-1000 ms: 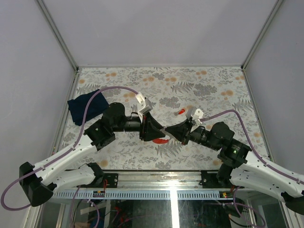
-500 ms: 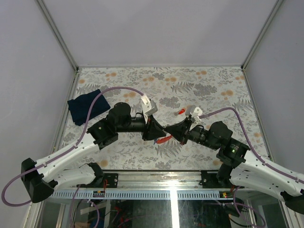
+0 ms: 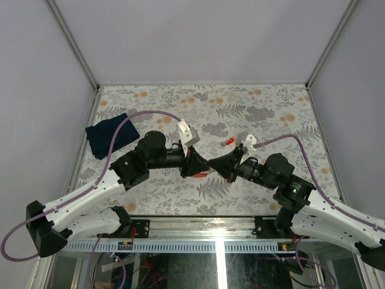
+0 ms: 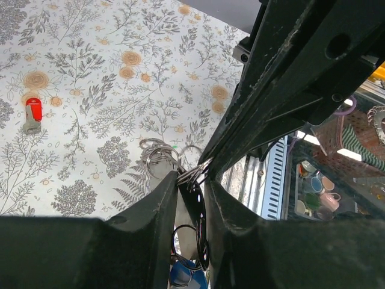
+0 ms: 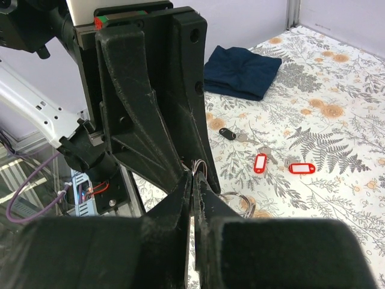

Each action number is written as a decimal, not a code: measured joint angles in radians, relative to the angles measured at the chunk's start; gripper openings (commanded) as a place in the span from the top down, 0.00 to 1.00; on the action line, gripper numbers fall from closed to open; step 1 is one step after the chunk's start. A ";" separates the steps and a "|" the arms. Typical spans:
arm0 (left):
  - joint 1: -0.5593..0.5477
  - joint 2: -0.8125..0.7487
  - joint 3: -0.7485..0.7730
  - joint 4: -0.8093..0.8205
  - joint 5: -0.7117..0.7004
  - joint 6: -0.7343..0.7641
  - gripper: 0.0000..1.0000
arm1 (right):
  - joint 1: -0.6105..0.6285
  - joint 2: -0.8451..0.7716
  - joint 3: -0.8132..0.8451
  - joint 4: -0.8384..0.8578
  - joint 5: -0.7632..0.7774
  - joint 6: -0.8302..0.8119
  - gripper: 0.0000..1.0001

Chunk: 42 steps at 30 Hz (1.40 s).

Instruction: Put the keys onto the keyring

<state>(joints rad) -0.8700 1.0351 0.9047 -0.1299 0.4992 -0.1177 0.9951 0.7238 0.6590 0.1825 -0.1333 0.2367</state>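
The left gripper (image 3: 202, 170) meets the right gripper (image 3: 213, 166) at mid-table, its jaws narrowed around the keyring (image 4: 157, 158); whether they grip it cannot be told. The right claw is clenched on the ring's wire. Red-tagged keys (image 5: 260, 162) lie nearby on the floral table (image 3: 271, 102).

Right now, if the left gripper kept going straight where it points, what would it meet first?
Probably the right gripper, which faces it tip to tip, with only the keyring wire loops between them.
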 measured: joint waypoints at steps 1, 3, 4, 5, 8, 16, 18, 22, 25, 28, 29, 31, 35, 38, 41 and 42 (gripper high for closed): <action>0.000 -0.003 0.000 0.000 -0.003 -0.001 0.93 | 0.000 0.001 0.000 0.003 -0.001 0.002 1.00; 0.000 -0.011 0.000 0.000 -0.010 -0.001 0.99 | 0.000 0.003 0.004 0.010 -0.002 0.004 0.97; 0.000 -0.017 0.000 0.001 -0.011 -0.001 1.00 | 0.000 0.004 0.008 0.010 -0.004 0.006 0.94; 0.000 -0.024 0.000 0.002 -0.011 -0.001 1.00 | 0.000 0.004 0.012 0.010 -0.006 0.007 0.90; 0.000 -0.047 0.000 0.005 -0.010 -0.002 1.00 | 0.000 0.003 0.026 0.010 -0.007 0.010 0.76; 0.000 -0.103 0.002 0.007 0.020 -0.003 1.00 | 0.000 -0.073 0.075 0.005 0.021 -0.020 0.63; 0.000 -0.105 0.010 0.006 0.037 -0.004 1.00 | 0.000 -0.097 0.086 0.002 0.031 -0.032 0.63; 0.000 -0.105 0.034 0.012 0.077 -0.009 1.00 | 0.000 -0.129 0.118 -0.018 0.050 -0.055 0.63; 0.000 -0.105 0.053 0.019 0.110 -0.009 1.00 | 0.000 -0.125 0.161 -0.062 0.070 -0.058 0.63; 0.000 -0.101 0.077 0.015 0.130 -0.001 1.00 | 0.000 -0.106 0.213 -0.127 0.073 -0.048 0.63; 0.000 -0.099 0.085 0.012 0.132 0.005 1.00 | 0.000 -0.095 0.238 -0.158 0.072 -0.040 0.63; 0.000 -0.097 0.103 -0.002 0.130 0.026 1.00 | 0.000 -0.058 0.299 -0.226 0.072 -0.019 0.63; 0.000 -0.098 0.122 -0.027 0.092 0.082 1.00 | 0.000 0.016 0.392 -0.317 0.037 0.008 0.62; 0.000 -0.106 0.122 -0.054 0.075 0.143 1.00 | 0.001 0.033 0.395 -0.344 -0.009 0.024 0.62; 0.000 -0.124 0.121 -0.066 0.082 0.216 1.00 | 0.001 0.047 0.394 -0.360 -0.043 0.039 0.62; 0.000 -0.135 0.120 -0.066 0.089 0.249 1.00 | 0.001 0.050 0.394 -0.361 -0.058 0.044 0.62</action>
<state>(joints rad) -0.8703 0.9001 1.0248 -0.1963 0.5884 0.1318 0.9958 0.7742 1.0534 -0.1787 -0.1917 0.2806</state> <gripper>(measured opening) 0.200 0.382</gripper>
